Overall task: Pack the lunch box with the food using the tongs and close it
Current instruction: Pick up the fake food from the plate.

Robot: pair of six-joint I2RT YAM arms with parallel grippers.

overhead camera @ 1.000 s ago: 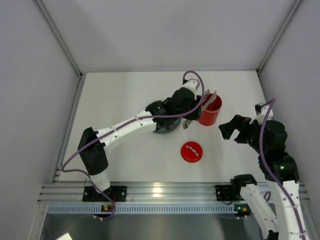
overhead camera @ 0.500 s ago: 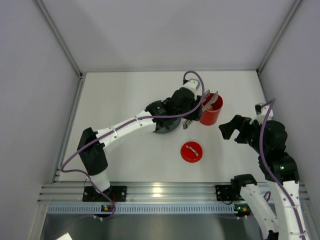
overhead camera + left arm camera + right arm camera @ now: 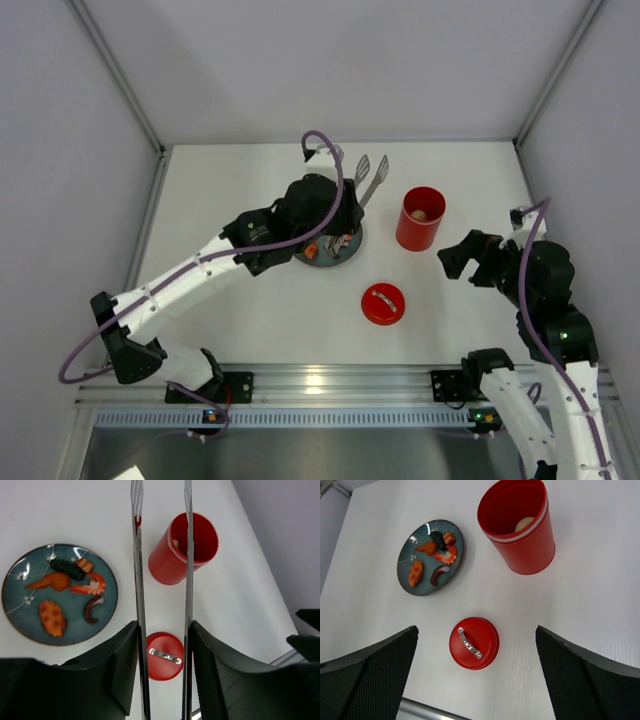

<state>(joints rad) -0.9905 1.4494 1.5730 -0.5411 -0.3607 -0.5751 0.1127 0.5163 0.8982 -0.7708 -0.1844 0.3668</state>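
Observation:
The red lunch box (image 3: 421, 218) stands open at the right, with a beige disc of food (image 3: 524, 524) inside. Its red lid (image 3: 383, 303) lies flat nearer the arms, silver handle up. My left gripper (image 3: 352, 205) is shut on the tongs (image 3: 374, 168), whose two arms (image 3: 137, 580) run between my fingers (image 3: 120, 665) with their tips spread and empty. They hang left of the lunch box, above the plate's far edge. The rest of the food (image 3: 75, 582) lies on the blue-grey plate (image 3: 75, 617). My right gripper (image 3: 465, 255) hovers open, right of the lid.
The plate (image 3: 338, 257) is mostly hidden under my left arm in the top view. White walls close the table at the back and on both sides. A metal rail runs along the near edge by the arm bases.
My left arm has swung the tongs left, away from over the lunch box to above the plate's far side. The tong tips stand a little wider. The right arm has not moved.

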